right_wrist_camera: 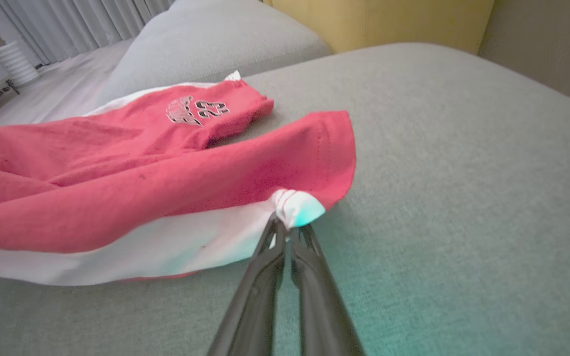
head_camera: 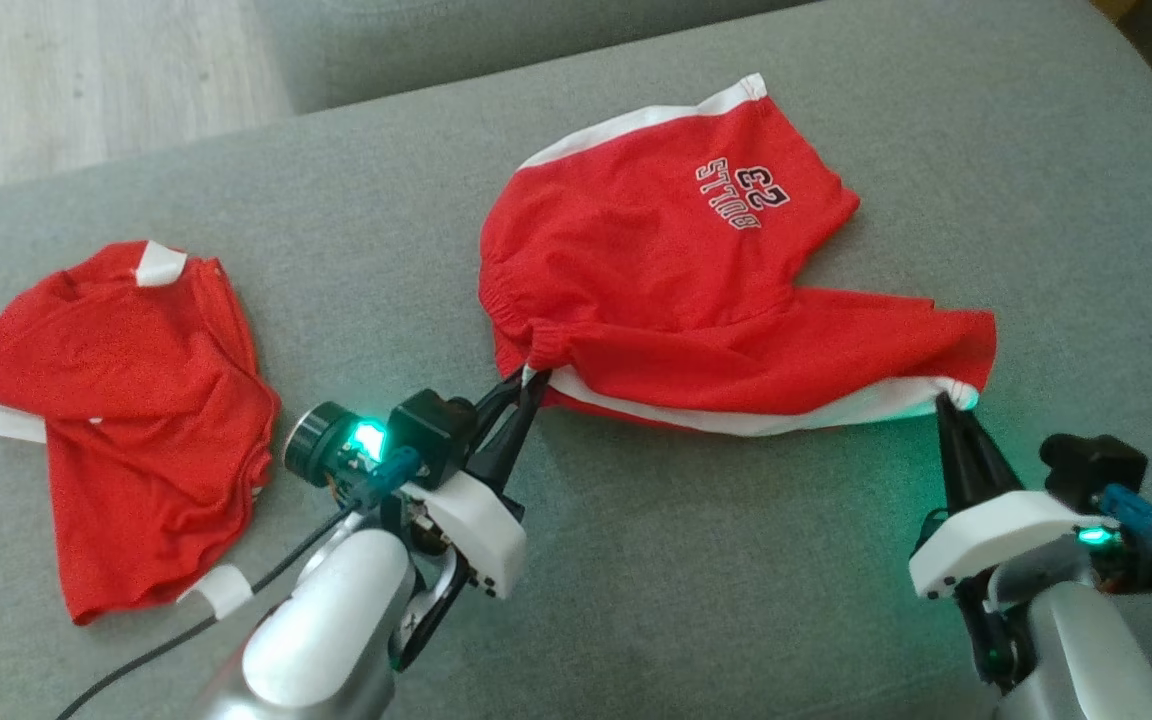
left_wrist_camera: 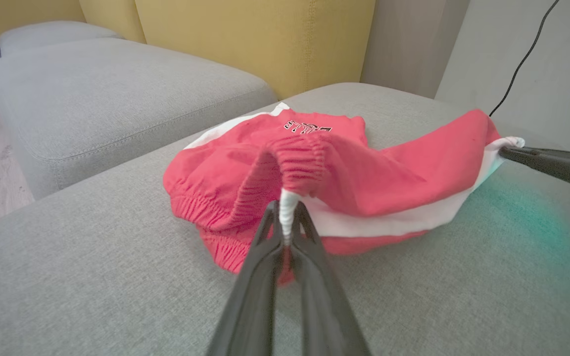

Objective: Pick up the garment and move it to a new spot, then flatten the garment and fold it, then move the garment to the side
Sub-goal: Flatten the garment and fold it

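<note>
The red jersey shorts with white side stripes (head_camera: 676, 280) lie mid-cushion on the grey fabric sofa (head_camera: 696, 580) — left gripper (head_camera: 528, 380) clamped on the waistband (left_wrist_camera: 305, 153) at 7 o'clock, right gripper (head_camera: 948, 400) on the hem corner (right_wrist_camera: 297, 205) at 4 o'clock. The head view adds a crumpled red garment (head_camera: 126, 420) at 9 o'clock.

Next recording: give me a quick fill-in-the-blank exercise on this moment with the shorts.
1. The left gripper and right gripper are each shut on the ____ stripe of the shorts.
2. The number printed on the shorts is ____.
3. Another red garment lies on the robot's ____ side of the shorts.
Missing words: white; 23; left.
</note>
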Motion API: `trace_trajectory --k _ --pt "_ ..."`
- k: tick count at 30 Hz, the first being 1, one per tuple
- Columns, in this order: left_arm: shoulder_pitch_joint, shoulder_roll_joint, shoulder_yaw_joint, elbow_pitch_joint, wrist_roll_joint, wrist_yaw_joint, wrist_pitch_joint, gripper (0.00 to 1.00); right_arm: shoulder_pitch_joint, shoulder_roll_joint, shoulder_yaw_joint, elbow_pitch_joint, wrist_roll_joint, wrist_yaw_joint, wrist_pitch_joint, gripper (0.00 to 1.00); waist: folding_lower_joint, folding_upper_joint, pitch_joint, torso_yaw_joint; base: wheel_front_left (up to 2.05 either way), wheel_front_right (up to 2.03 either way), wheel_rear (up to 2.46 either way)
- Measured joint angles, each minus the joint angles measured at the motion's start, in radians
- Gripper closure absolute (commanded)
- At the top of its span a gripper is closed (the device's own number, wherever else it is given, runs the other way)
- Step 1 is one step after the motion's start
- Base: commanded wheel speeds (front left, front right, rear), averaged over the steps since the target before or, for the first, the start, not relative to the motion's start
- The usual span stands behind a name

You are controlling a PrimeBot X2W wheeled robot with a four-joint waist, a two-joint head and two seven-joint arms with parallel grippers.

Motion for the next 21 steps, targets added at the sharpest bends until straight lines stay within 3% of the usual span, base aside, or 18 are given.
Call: trace_trajectory --k 7,14,21 --pt "-0.004 0.019 0.015 -0.016 -0.026 -0.003 0.0 1.0 0.03 -0.016 0.012 -0.195 0.0 0.0 0.039 1.0 0.0 0.0 -0.05 0.013 0.0 0.0 0.0" --pt "-0.103 0.054 0.047 -0.043 -0.064 -0.029 0.052 1.0 0.001 -0.122 0.058 -0.342 0.089 0.0 0.11 1.0 -0.0001 0.0 -0.097 0.028 0.0 0.0 0.0" --pt "-0.237 0.078 0.067 -0.053 -0.1 -0.047 0.1 1.0 -0.149 -0.224 0.121 -0.399 0.157 0.0 0.146 1.0 0.0 0.0 -0.139 0.031 0.0 0.0 0.0"
